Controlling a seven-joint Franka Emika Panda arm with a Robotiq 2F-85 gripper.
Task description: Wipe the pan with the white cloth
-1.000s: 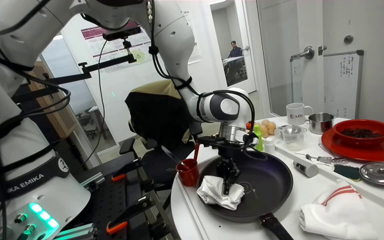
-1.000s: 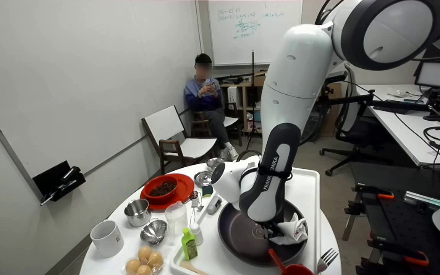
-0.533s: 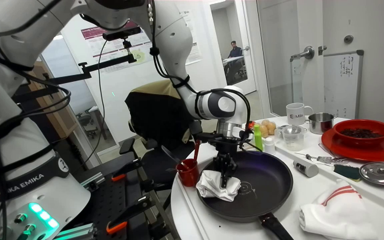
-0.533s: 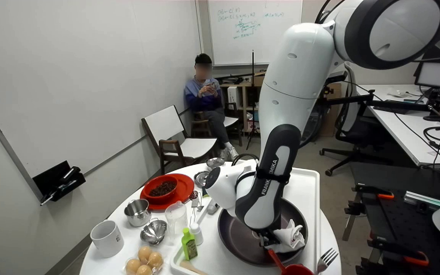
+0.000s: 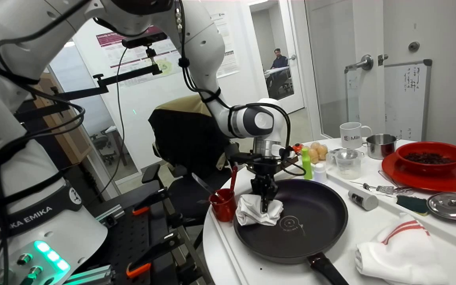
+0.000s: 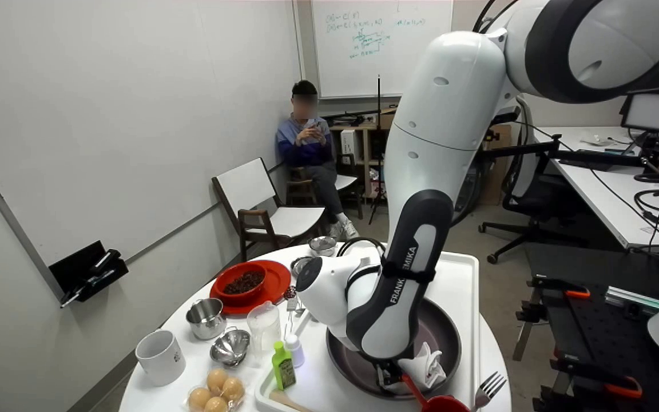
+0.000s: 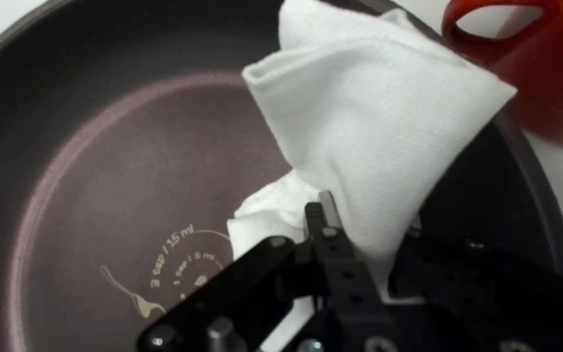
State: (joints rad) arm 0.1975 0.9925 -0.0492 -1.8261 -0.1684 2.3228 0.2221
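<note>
The dark frying pan (image 5: 315,233) lies on a white tray, its handle pointing to the front in an exterior view. It also shows in an exterior view (image 6: 441,329) and in the wrist view (image 7: 140,156). My gripper (image 5: 266,206) is inside the pan near the rim by the red cup, fingers pointing down. It is shut on a crumpled white cloth (image 5: 248,210), which shows in the other views too (image 6: 428,369) (image 7: 379,107). The cloth rests in the pan against its side. In the wrist view a fold of cloth lies between the fingers (image 7: 370,220); the far finger is partly hidden.
A red cup (image 5: 224,206) with utensils stands close beside the pan's rim. A second white cloth with red stripes (image 5: 402,253) lies near the pan handle. A green bottle (image 6: 284,366), white bottle (image 6: 294,350), eggs (image 6: 216,392) and grey shaker (image 5: 363,200) stand around.
My gripper and the cloth have slid along the pan's inside, away from the handle side and towards the red cup. The cloth stays in the grip throughout.
</note>
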